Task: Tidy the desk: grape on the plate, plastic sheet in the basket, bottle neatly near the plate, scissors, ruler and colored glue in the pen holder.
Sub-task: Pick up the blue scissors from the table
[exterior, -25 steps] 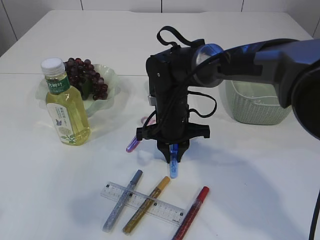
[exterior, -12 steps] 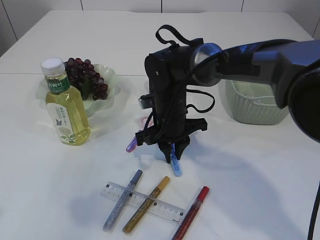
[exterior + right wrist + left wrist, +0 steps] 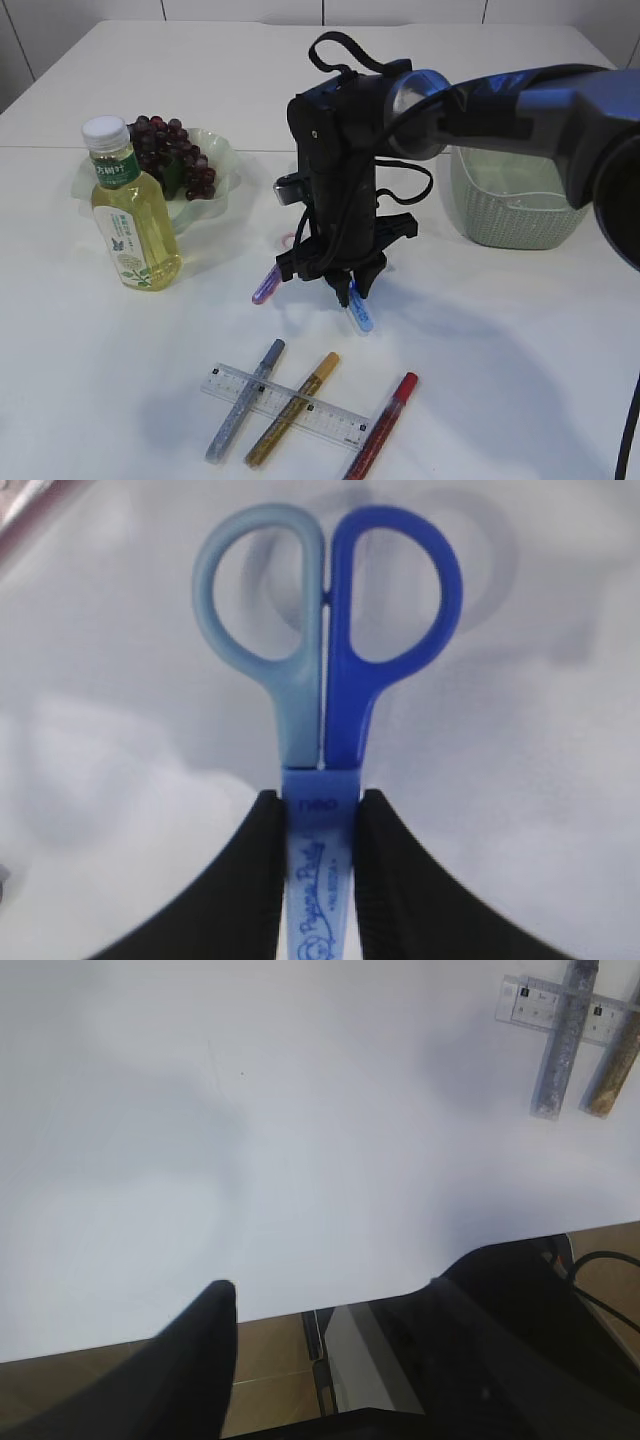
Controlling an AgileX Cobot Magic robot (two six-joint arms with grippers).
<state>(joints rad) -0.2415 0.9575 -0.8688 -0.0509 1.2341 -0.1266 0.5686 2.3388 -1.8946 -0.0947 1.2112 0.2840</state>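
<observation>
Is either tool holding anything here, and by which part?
The right tool grips the scissors by the sheathed blade end, handles hanging free. The left tool holds nothing.

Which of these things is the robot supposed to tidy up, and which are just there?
For the job:
scissors, held in the right gripper
ruler
glue pens
grapes on the plate
bottle
basket

Just there:
table
left gripper, waiting at the table edge

right tool [image 3: 352, 292] clamped, left tool [image 3: 330, 1310] spread
</observation>
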